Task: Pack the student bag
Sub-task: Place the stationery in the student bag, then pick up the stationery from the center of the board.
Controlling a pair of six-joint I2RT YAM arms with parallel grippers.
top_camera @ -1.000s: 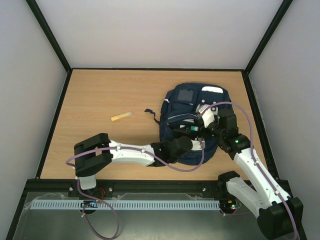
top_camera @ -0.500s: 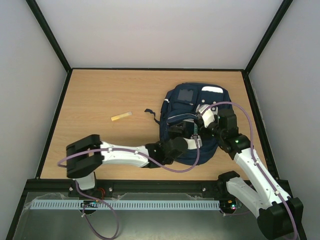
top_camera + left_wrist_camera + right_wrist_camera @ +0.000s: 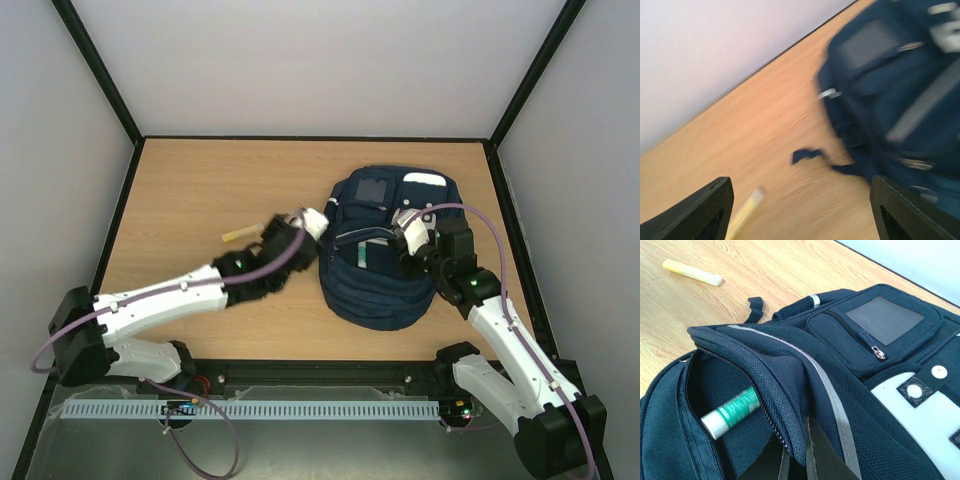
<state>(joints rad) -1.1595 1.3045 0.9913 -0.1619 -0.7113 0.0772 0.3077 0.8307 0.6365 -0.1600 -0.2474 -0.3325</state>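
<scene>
The student bag (image 3: 385, 285) lies at the right of the table, navy with grey stripes and a white patch. My right gripper (image 3: 408, 242) is shut on the edge of its pocket flap (image 3: 790, 390) and holds the pocket open. Inside lies a green and white tube (image 3: 732, 410). My left gripper (image 3: 292, 224) hovers left of the bag, above the table beside a loose strap (image 3: 807, 155). In the blurred left wrist view it stands open (image 3: 805, 220) with nothing between its fingers. A yellow stick (image 3: 243, 233) lies just left of it, seen again (image 3: 745, 212) by the left finger.
The bag (image 3: 880, 360) has a zipped front pocket with a grey window (image 3: 885, 317). The yellow stick (image 3: 692, 272) lies on bare wood beyond the strap (image 3: 755, 307). Black rails and grey walls close in the table (image 3: 200, 190).
My left gripper has pulled out of the bag's pocket, opened, and swung left toward the yellow stick. The green tube stays in the pocket. The right arm has not moved.
</scene>
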